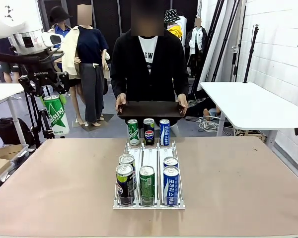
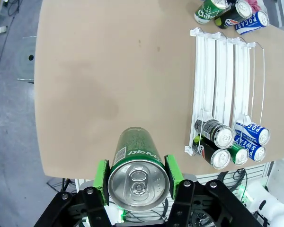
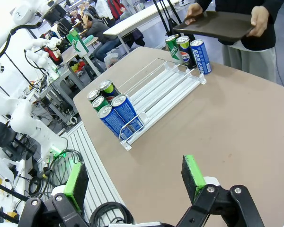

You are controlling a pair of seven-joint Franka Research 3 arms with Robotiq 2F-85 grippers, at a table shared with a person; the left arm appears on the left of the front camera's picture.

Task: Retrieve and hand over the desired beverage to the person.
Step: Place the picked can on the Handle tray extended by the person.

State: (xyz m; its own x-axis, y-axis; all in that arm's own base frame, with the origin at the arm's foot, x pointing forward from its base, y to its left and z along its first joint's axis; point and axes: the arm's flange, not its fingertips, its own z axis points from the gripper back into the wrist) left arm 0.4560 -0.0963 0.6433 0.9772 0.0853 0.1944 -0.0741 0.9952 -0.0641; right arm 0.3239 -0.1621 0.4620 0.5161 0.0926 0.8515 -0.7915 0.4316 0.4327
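My left gripper hangs high over the table's near left part, shut on a green soda can that stands upright between its green pads. In the left wrist view the same green can fills the gap of the left gripper, top facing the camera. The person stands at the far side, both hands holding a dark tray level above the table edge. My right gripper is open and holds nothing, high over the table's near right part.
A clear three-lane rack lies mid-table with several cans at its near end. A green, a Pepsi and a blue can stand at its far end below the tray. A white side table stands at the right.
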